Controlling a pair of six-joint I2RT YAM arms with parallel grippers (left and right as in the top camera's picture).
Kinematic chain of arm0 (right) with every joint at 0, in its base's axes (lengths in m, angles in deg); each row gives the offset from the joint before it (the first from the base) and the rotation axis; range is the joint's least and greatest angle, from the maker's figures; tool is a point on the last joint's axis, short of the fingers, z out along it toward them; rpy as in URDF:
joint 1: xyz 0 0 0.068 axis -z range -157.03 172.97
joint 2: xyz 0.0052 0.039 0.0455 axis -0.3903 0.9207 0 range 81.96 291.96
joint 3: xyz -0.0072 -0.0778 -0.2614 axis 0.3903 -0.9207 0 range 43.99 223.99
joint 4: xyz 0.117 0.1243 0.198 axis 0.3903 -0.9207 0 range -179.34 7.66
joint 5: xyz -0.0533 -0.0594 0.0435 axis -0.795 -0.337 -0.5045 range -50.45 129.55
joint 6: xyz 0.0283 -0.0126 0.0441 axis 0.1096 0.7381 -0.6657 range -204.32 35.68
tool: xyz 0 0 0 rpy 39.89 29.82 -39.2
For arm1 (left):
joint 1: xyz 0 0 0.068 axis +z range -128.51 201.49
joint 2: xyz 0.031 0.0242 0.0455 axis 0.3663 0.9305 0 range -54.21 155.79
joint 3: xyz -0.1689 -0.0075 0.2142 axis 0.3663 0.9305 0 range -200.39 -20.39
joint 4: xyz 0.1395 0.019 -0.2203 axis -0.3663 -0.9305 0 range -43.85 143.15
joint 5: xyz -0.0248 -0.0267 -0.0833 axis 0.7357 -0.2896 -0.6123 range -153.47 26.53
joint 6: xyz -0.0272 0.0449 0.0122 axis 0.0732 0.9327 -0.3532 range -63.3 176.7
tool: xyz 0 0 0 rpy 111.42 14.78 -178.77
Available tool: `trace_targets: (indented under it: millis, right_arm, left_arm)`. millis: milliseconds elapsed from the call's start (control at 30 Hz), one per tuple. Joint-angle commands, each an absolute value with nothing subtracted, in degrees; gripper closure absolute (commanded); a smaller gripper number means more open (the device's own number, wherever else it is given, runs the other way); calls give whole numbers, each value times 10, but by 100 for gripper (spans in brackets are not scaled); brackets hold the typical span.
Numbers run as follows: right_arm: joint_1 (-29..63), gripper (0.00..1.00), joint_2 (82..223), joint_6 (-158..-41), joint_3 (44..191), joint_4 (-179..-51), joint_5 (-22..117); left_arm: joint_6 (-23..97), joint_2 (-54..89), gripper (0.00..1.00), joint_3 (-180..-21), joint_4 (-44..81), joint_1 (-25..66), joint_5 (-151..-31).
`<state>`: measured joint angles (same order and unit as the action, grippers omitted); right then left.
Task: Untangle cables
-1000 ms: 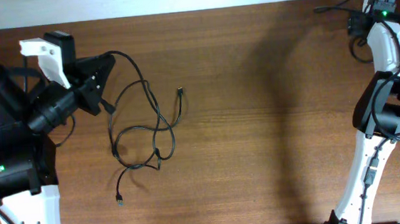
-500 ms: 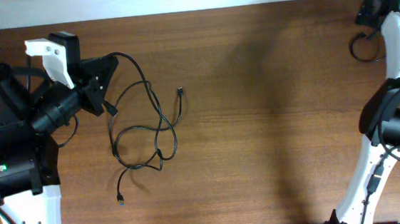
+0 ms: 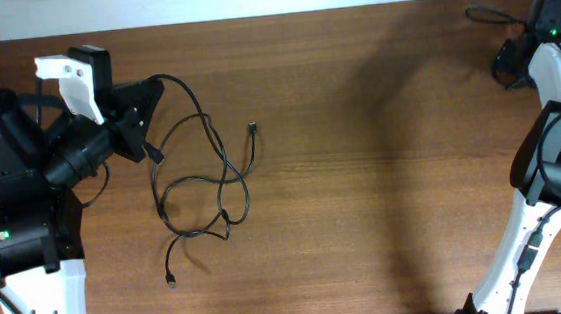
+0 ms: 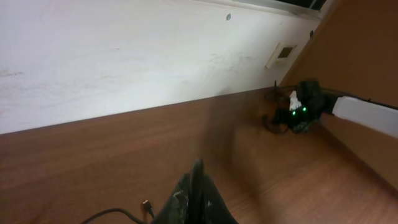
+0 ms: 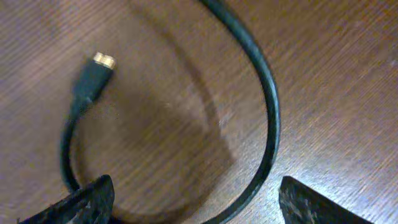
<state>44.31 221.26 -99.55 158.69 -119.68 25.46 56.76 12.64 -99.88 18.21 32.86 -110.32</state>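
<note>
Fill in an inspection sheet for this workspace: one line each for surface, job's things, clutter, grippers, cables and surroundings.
Surface: brown wood-grain table, with soft shadows across the middle.
Job's things: thin black cables looped over each other left of centre, one plug end lying free.
Clutter: nothing seen.
Grippers: left gripper shut beside the tangle, and whether it pinches a cord cannot be told. Right gripper open at the far right corner, holding nothing.
Cables: a black cord with a gold-tipped plug lies on the wood under the right gripper, ungripped.
Surroundings: white wall behind the table, with a small wall plate.
</note>
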Motion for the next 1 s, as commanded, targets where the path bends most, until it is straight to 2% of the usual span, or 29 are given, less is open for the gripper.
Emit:
trace_targets:
  millis: [0,267,300,333,367,533,767,967]
  right_arm:
    - [444,16,2212,-994,1587,-1180,242]
    - [492,17,2212,-999,1588,-1212,230]
    - [503,23,2212,-999,1588,-1216,230]
    - [508,52,2212,-998,1588,-1219,232]
    - [510,96,2212,-998,1588,-1221,233]
    - [509,96,2209,-978,1590,-1224,249]
    - [470,96,2137,-792,1608,-1188,87]
    - [450,96,2061,-786,1623,-1145,82]
  left_arm:
    - [576,116,99,-1002,183,327,-1099]
    - [576,117,99,-1002,183,327,-1099]
    - [576,116,99,-1002,183,327,-1099]
    - [576,116,99,-1002,183,327,-1099]
    - [576,116,99,-1002,183,327,-1099]
    - [576,116,99,-1002,183,327,-1101]
    - [577,117,99,-1002,183,327,-1099]
    - [577,117,99,-1002,183,327,-1097]
